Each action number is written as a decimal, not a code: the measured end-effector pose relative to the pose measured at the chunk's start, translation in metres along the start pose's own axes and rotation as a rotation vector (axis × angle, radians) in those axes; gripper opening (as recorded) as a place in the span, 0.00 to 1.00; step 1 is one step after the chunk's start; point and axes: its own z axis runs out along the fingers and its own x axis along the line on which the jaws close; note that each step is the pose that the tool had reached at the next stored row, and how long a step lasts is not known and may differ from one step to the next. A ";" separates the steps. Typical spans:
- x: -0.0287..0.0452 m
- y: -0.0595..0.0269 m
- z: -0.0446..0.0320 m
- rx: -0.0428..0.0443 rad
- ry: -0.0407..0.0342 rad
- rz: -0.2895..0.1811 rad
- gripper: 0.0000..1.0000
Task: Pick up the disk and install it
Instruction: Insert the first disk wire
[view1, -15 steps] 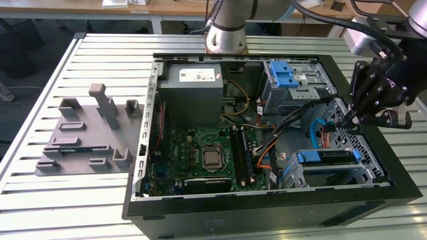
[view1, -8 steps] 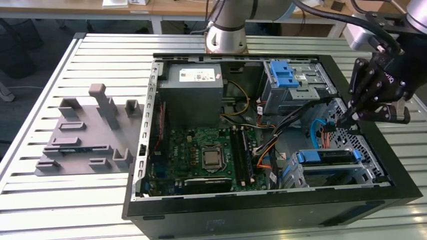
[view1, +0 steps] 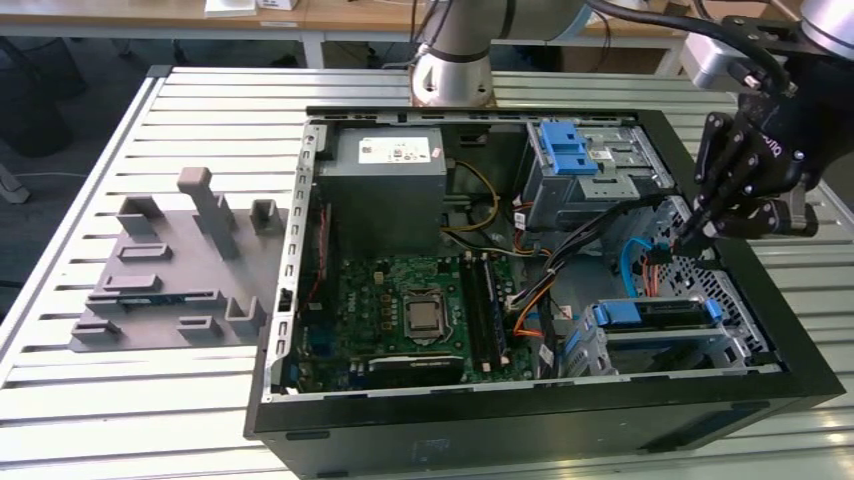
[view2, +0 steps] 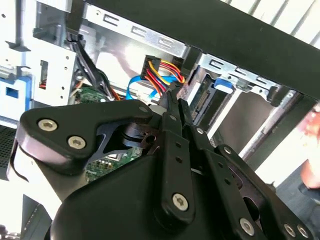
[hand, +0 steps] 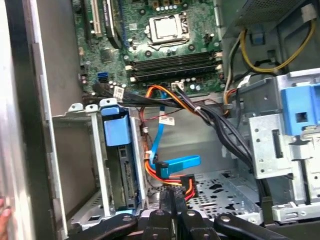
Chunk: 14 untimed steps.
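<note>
The disk (view1: 650, 313) sits inside the metal drive cage (view1: 747, 345) at the near corner of the open computer case on the exterior view's right, blue rails along its edges. In the first wrist view the disk (hand: 121, 175) stands edge-on in that cage under a blue tab. My gripper (view1: 694, 238) hangs above the case floor just behind the cage, fingers pressed together with nothing visible between them. Its tips (hand: 172, 196) are close to the red-orange power plug (hand: 184, 186) and the blue data cable (hand: 180, 163). In the second wrist view the gripper (view2: 173, 96) points at the same cables.
The motherboard (view1: 414, 310) fills the case's middle, with a grey power supply box (view1: 387, 175) behind it. A second bay with a blue latch (view1: 571, 150) stands at the back. A grey moulded fixture (view1: 174, 270) lies on the slatted table (view1: 80, 180), left of the case. Part of a hand (view2: 312, 125) shows beyond the case wall.
</note>
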 end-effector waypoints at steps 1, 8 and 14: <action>-0.0011 0.0002 0.0001 0.0024 0.0150 0.000 0.17; -0.0135 0.0021 0.0017 0.0066 0.0437 0.008 0.25; -0.0150 0.0019 0.0043 0.0047 0.0460 0.054 0.25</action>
